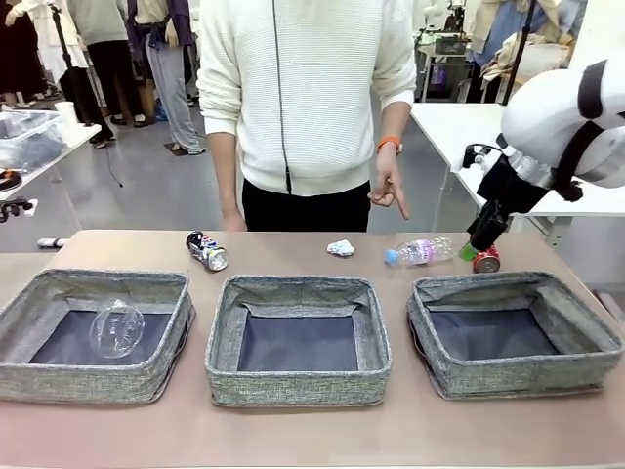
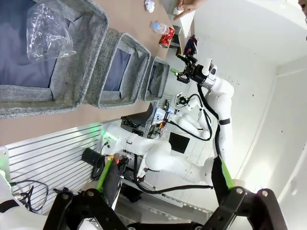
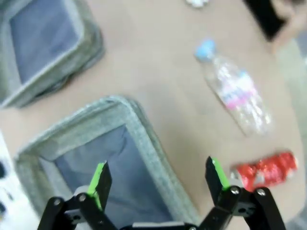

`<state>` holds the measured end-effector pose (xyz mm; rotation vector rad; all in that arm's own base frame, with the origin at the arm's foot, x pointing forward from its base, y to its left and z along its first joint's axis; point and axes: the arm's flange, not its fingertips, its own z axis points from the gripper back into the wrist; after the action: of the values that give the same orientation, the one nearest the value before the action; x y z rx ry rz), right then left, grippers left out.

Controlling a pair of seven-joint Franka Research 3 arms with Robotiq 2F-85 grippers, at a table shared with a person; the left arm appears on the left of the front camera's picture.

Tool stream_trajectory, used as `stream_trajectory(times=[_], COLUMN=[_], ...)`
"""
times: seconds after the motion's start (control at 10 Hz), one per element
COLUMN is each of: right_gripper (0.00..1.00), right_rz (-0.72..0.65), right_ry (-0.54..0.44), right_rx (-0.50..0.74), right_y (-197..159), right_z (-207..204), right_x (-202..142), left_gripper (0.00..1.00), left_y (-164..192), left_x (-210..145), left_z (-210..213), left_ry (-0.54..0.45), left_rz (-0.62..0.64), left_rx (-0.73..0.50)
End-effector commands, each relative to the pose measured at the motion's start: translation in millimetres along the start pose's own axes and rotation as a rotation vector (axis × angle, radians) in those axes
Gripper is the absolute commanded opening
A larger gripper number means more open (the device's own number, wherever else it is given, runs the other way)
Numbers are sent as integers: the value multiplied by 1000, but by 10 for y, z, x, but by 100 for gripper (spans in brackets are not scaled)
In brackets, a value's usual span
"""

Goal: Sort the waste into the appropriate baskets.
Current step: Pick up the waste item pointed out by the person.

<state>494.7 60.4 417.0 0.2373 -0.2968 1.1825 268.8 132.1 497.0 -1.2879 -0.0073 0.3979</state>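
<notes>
Three grey baskets stand in a row: the left one (image 1: 98,283) holds a clear plastic bag (image 1: 117,330), while the middle (image 1: 298,286) and right (image 1: 508,285) ones show bare dark bottoms. Behind them on the table lie a dark printed can (image 1: 207,251), a white paper wad (image 1: 340,248), a blue-capped bottle (image 1: 420,252) and a red can (image 1: 485,260). My right gripper (image 1: 476,246) hangs open just left of the red can (image 3: 266,170), over the right basket's far wall (image 3: 144,129). The left gripper (image 2: 164,165) is open and holds nothing; its view looks over the bag (image 2: 45,31).
A person in a white sweater stands at the far side, one hand (image 1: 391,191) pointing down toward the bottle. A white table (image 1: 459,122) stands behind at the right. Bare tabletop (image 1: 293,435) runs along the front edge before the baskets.
</notes>
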Motion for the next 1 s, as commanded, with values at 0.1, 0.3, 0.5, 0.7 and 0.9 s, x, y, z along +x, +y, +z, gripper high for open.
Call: stream_trajectory(times=[0.1,0.3,0.5,0.7,0.9], right_gripper=[100,100,100,100,100], right_rz=[412,376,357,359,345], right_ry=[52,45,38,86,95], right_rx=[160,11,-64,-39,-2], right_y=[-740,-1098,-1332,-1561,-1637], right_z=[-213,-356,-534,-768,-959], right_x=[150,143,208,210,201], left_gripper=[100,100,100,100,100], left_y=[-34,-34,-34,-34,-34], left_x=[-16,-16,-16,-16,-16], left_z=[0,0,0,0,0], left_ry=[5,5,5,5,5], left_rz=[-2,-2,-2,-2,-2], left_rx=[-14,-14,-14,-14,-14])
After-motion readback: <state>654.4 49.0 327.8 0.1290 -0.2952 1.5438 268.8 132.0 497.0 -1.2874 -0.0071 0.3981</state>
